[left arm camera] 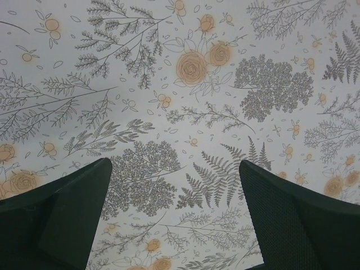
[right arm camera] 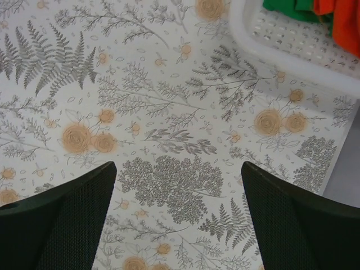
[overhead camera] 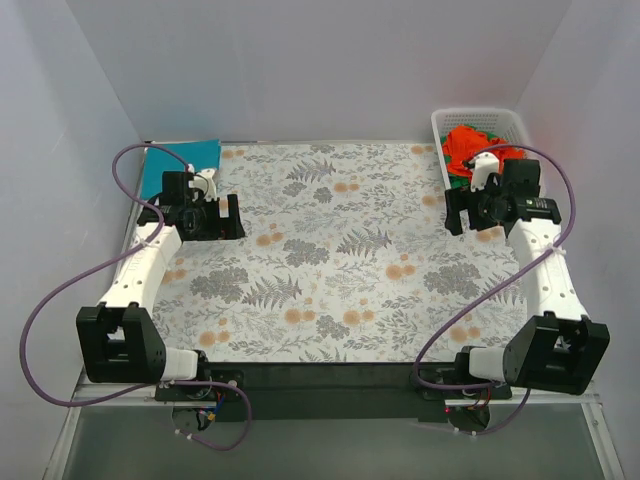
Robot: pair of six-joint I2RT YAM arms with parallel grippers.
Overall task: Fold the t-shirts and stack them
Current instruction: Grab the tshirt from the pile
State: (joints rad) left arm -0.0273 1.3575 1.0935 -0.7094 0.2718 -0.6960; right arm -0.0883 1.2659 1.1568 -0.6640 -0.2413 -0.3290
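Floral cloth [overhead camera: 330, 260] spread over the table, the white basket [overhead camera: 470, 112] at its far right corner holding the orange-red t-shirt [overhead camera: 463, 145] and green t-shirt [right arm camera: 284, 5], the teal t-shirt [overhead camera: 180, 165] flat at far left — left gripper [left arm camera: 174, 169] and right gripper [right arm camera: 179, 169] both spread wide, empty.
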